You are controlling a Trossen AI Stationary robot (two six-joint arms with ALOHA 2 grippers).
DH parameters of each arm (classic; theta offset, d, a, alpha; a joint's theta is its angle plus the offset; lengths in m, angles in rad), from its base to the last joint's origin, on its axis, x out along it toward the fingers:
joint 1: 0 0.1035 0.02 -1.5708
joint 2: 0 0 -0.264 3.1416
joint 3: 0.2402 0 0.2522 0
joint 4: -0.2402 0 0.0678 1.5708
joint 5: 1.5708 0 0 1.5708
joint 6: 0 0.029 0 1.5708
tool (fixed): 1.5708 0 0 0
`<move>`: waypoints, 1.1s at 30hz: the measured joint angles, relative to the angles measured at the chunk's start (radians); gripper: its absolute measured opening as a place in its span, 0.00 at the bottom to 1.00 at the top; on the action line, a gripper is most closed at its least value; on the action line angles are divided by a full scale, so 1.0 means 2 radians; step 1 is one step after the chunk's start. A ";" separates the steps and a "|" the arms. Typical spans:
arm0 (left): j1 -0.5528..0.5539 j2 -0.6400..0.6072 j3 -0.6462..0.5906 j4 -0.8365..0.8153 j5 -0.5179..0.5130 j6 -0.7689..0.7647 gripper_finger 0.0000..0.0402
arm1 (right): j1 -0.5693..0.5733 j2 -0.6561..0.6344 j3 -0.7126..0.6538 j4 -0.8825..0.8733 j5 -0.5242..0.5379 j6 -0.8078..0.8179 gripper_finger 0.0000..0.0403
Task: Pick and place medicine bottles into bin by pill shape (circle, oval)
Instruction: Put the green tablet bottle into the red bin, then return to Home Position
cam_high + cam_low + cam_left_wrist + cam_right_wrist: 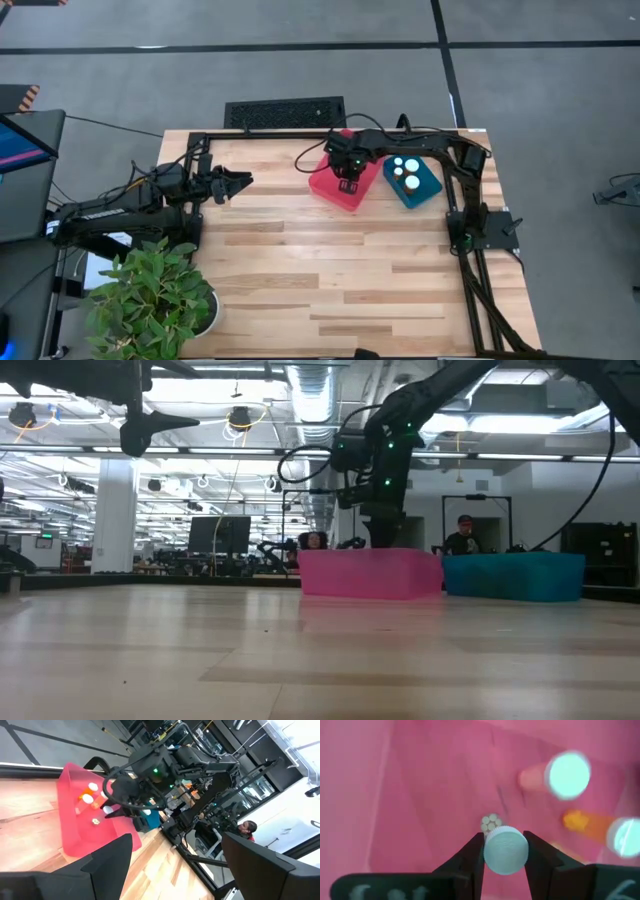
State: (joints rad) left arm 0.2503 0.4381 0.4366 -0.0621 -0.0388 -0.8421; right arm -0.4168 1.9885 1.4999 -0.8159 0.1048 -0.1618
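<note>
Pink plastic fills my right wrist view: the right hand (504,851) is down inside the pink bin (328,186), its two dark fingers (470,862) clamped on either side of a white-capped medicine bottle (506,851), with a small cluster of round pale pills showing just past the cap. Beyond it, two more bottles lie on the pink floor, one pale orange with a white cap (567,774) and one brighter orange (580,821) next to a second white cap at the frame's edge. From overhead I see the pink bin at the far side of the wooden worktop (330,290), right of centre, and the blue bin (428,186) just to its right holding several white-capped bottles (405,168). In the low view the right arm drops into the pink bin from above, with the blue bin beside it; people sit in the room behind. My left hand (243,181) waits over the left part of the worktop, well apart from both bins, its fingers spread and holding nothing. A potted plant (150,295) stands at the near left corner.
</note>
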 joint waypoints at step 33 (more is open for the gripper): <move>0.000 0.000 0.000 0.005 -0.001 0.002 0.75 | -0.004 -0.019 0.030 -0.046 -0.001 0.017 0.60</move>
State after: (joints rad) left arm 0.2504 0.4381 0.4366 -0.0517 -0.0402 -0.8391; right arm -0.4254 1.9507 1.5596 -0.9074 0.1023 -0.1281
